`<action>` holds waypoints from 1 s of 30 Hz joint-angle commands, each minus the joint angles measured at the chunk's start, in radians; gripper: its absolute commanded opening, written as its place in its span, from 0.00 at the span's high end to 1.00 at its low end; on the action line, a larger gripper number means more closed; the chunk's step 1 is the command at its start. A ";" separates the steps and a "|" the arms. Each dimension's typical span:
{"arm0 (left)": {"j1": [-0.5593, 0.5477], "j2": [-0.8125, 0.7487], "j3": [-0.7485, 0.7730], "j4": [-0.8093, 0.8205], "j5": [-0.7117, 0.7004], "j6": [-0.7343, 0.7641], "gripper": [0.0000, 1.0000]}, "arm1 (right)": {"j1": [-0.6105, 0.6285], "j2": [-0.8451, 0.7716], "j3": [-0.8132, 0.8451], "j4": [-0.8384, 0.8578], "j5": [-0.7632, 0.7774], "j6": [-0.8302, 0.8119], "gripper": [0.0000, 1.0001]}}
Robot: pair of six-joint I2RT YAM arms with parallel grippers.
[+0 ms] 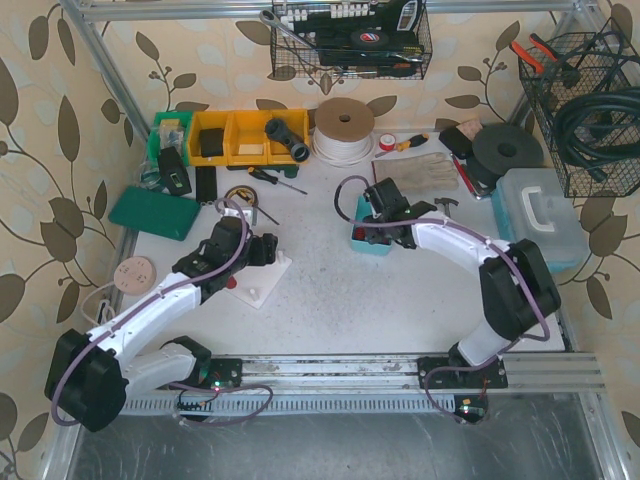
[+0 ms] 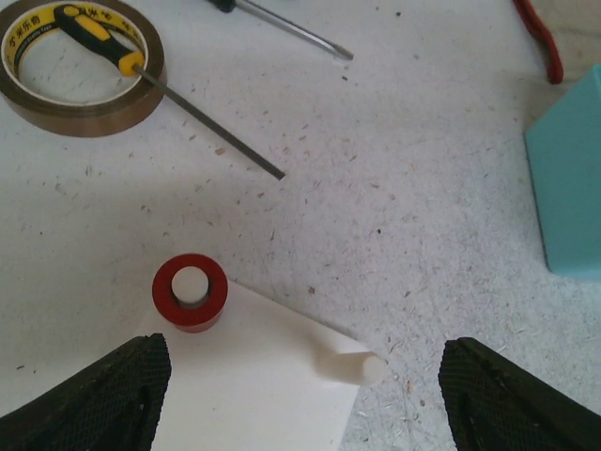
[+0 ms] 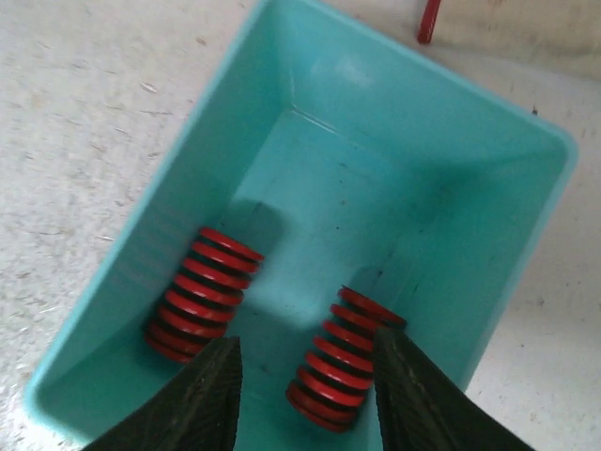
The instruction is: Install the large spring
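In the right wrist view two red coil springs lie in a teal bin (image 3: 488, 235): one at the left (image 3: 202, 296), one at the right (image 3: 343, 362). My right gripper (image 3: 305, 399) is part open. The right spring shows between its fingers, close to the right finger (image 3: 423, 395). I cannot tell whether they touch. In the top view the right gripper (image 1: 375, 225) is over the bin (image 1: 372, 245). My left gripper (image 2: 300, 404) is open and empty above a white base plate (image 2: 254, 395). The plate carries a red spring on a peg (image 2: 190, 291) and a bare white peg (image 2: 362, 368).
A tape roll (image 2: 80, 66) with a yellow-handled screwdriver (image 2: 103, 38) across it lies beyond the plate. The bin's corner (image 2: 568, 188) shows at the right. Yellow bins (image 1: 235, 135), a cord spool (image 1: 343, 128), gloves (image 1: 415, 172) and a plastic case (image 1: 540, 215) stand along the back and right.
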 commanded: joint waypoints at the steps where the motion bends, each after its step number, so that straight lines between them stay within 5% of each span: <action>1: 0.003 -0.034 0.018 0.059 0.023 -0.005 0.19 | -0.039 0.079 0.058 -0.036 -0.036 0.035 0.59; 16: 0.003 -0.095 0.016 0.042 -0.016 -0.014 0.19 | -0.056 0.277 0.232 -0.223 -0.123 0.137 0.32; 30: 0.003 -0.086 0.027 0.040 -0.025 -0.010 0.18 | -0.057 0.400 0.312 -0.199 -0.073 0.162 0.38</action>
